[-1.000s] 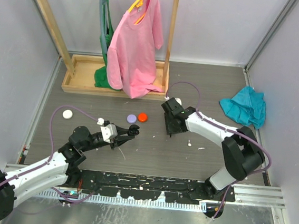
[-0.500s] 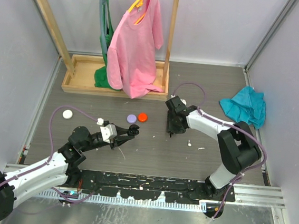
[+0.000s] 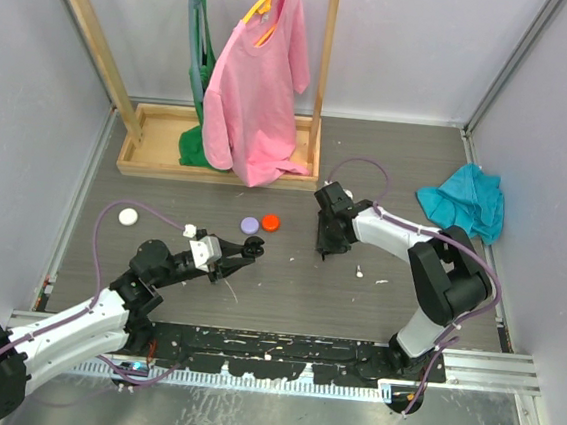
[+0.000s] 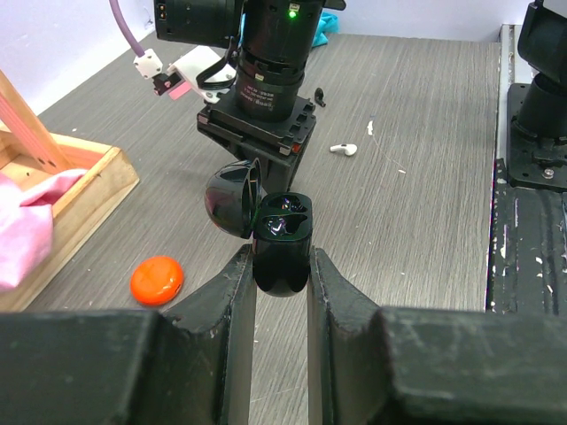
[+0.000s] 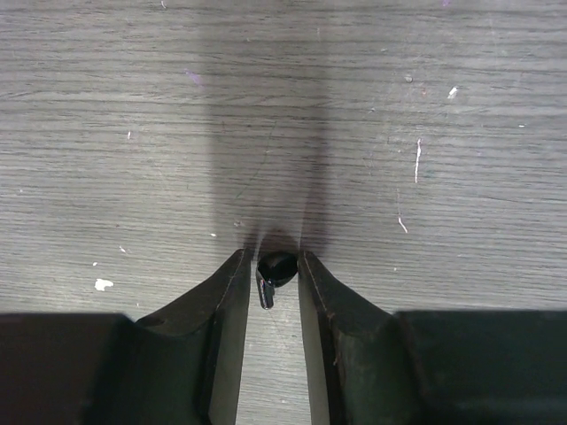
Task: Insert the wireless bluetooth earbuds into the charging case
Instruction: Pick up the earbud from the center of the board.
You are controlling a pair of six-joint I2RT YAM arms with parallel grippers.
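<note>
Item: black earbud [image 5: 277,266], lying on the grey tabletop [image 5: 425,106] directly between my right fingers [image 5: 221,310]. Those fingers stood narrowed to a slim gap, one on each side of it; whether they yet pinched it I could not tell.

Item: black charging case [image 4: 283,248], lid hinged open; pinched by its body between my left fingers [image 4: 232,301], which were pressed hard against it.

Item: white earbud [image 4: 344,149], loose on the tabletop beyond the case.

Step in hand, as I judged it: picking up the black earbud. I reckoned to squeeze gently and squarely on the bud's head, not its stem, lest it squirt free; then lift straight; case kept level, mouth up.
</note>
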